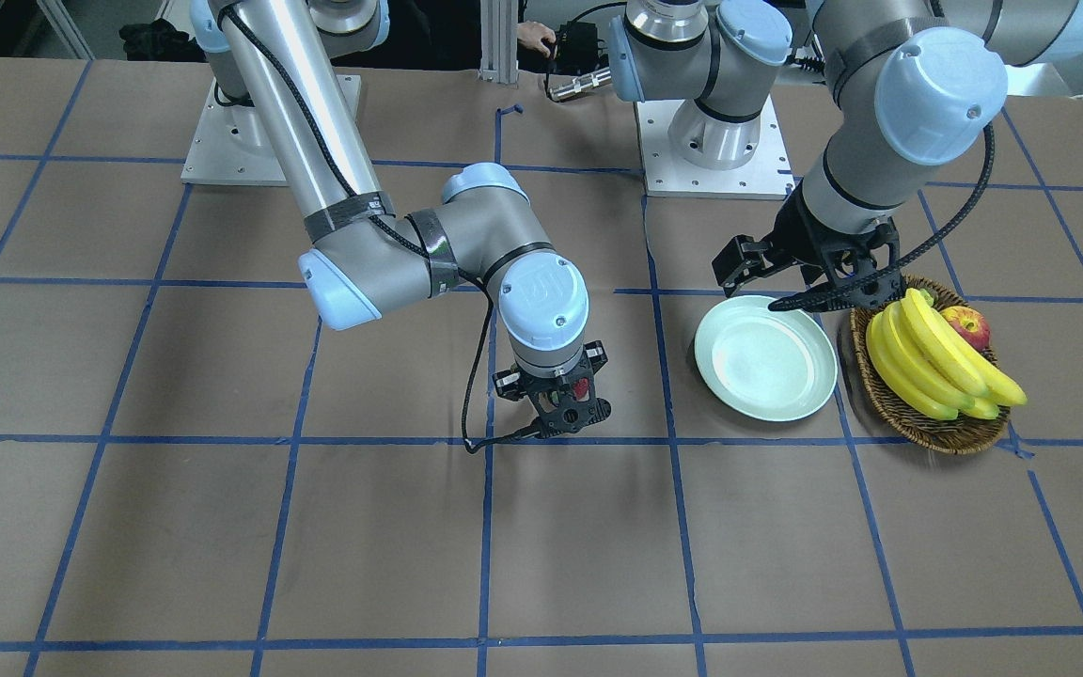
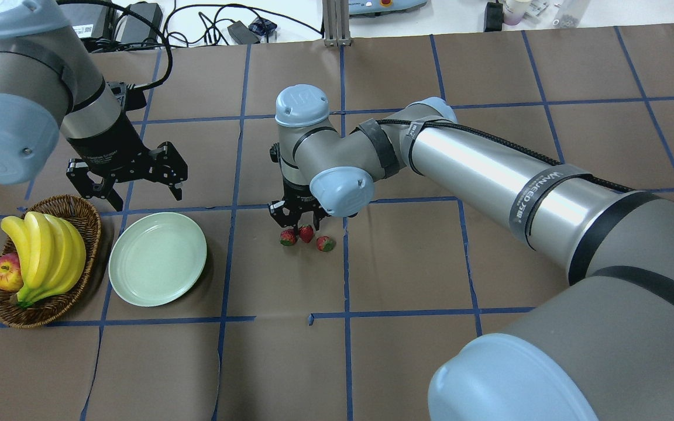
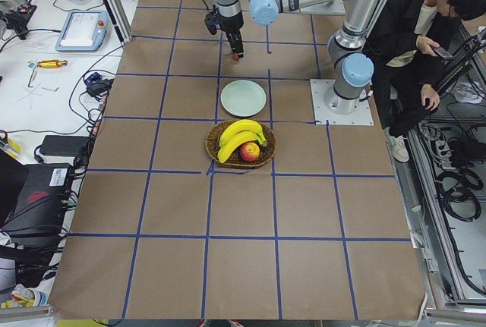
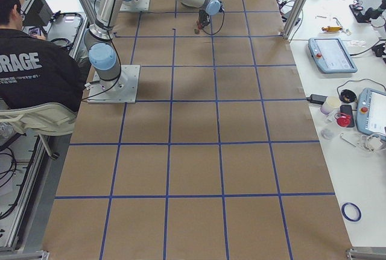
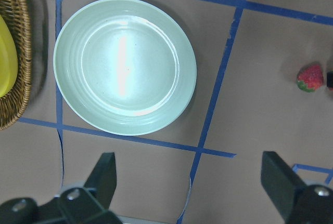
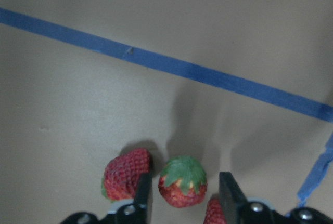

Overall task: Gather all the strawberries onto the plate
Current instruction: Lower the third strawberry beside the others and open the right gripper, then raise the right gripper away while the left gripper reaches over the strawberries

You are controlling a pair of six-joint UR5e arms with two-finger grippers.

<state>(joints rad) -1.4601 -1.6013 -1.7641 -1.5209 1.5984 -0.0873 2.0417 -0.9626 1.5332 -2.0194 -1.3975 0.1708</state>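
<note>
Two likely ways to go wrong from here. Could knock the flanking strawberries point(image 2: 325, 243) aside on closing, crowded as tight as that against the middle strawberry point(image 6: 182, 181) at centre frame of the overhead view, well apart from the plate point(image 2: 157, 258) at lower left. Could also pinch off-centre and squirt the berry out. Right gripper point(image 6: 184, 178) spread, straddling that middle strawberry, fingers opening; left gripper point(image 2: 145, 196) spread wide, holding nothing, just up-frame of the bare plate. Beside the plate, a wicker basket point(image 2: 88, 216) with bananas point(image 2: 50, 251) and an apple point(image 2: 5, 273). Brown paper table point(image 2: 407, 280) gridded in blue tape point(image 2: 346, 327); white bench point(image 4: 356, 169) with a teach pendant point(image 4: 329, 55) alongside, a seated person point(image 3: 414, 31) near the robot's base.
</note>
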